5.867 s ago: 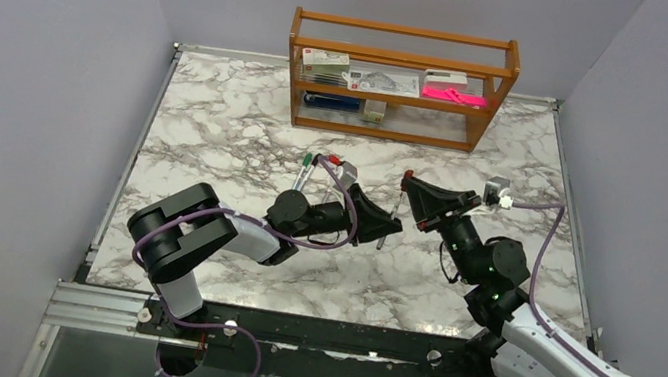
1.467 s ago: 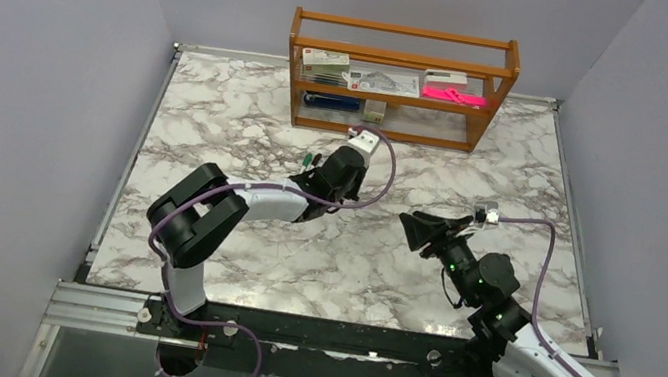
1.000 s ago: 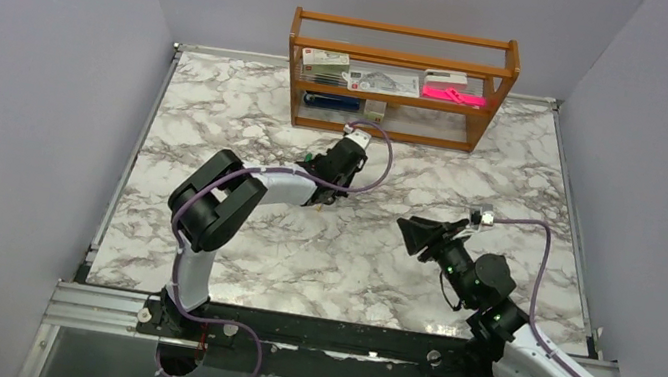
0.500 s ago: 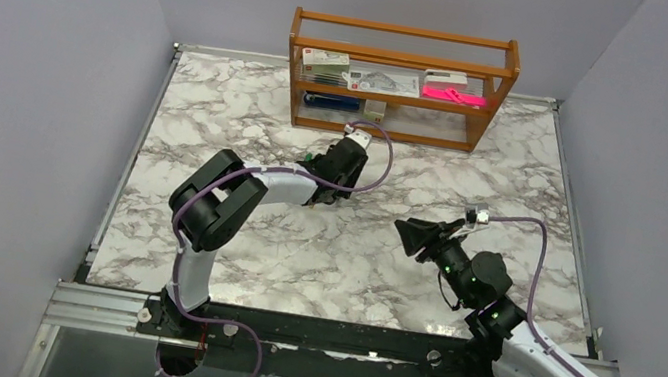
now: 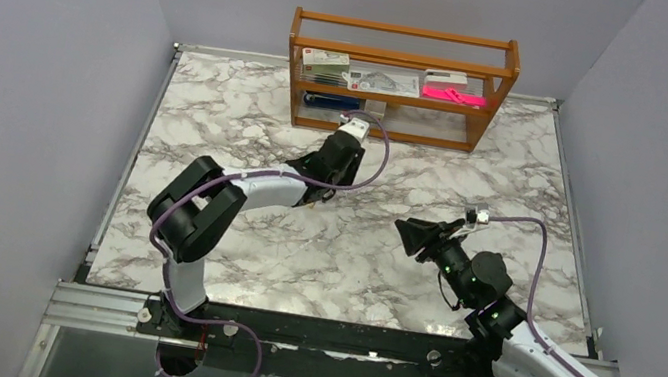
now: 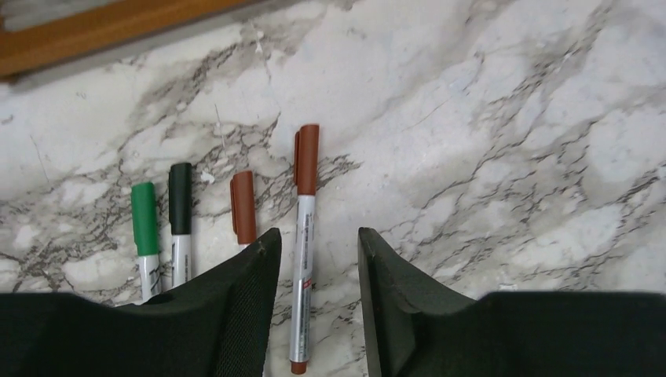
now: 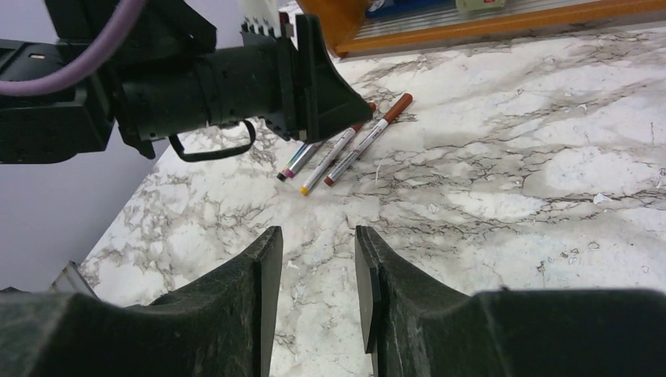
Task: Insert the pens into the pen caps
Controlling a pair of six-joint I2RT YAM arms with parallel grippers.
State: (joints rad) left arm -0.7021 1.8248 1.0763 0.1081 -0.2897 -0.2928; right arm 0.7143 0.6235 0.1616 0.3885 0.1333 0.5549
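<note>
Four pens lie side by side on the marble table in the left wrist view, each with a cap on its far end: a green cap [image 6: 144, 208], a black cap [image 6: 180, 199], a red-brown cap [image 6: 243, 196] and a second red-brown cap [image 6: 307, 159]. My left gripper [image 6: 314, 243] is open and empty just above them, its jaws either side of the rightmost pen [image 6: 301, 283]. The pens also show in the right wrist view [image 7: 345, 153]. My right gripper [image 7: 314, 243] is open and empty over bare marble, pointing at the left gripper [image 5: 315, 186]. In the top view the left arm hides the pens.
A wooden shelf rack [image 5: 397, 82] with boxes and a flat pink object [image 5: 453, 95] stands at the back of the table, just beyond the left wrist. Grey walls close in the table on three sides. My right gripper [image 5: 407, 233] hovers right of centre.
My left arm swung from mid-table to the row of pens and has now shifted slightly toward the shelf. My right gripper came down and has stayed still lately.
</note>
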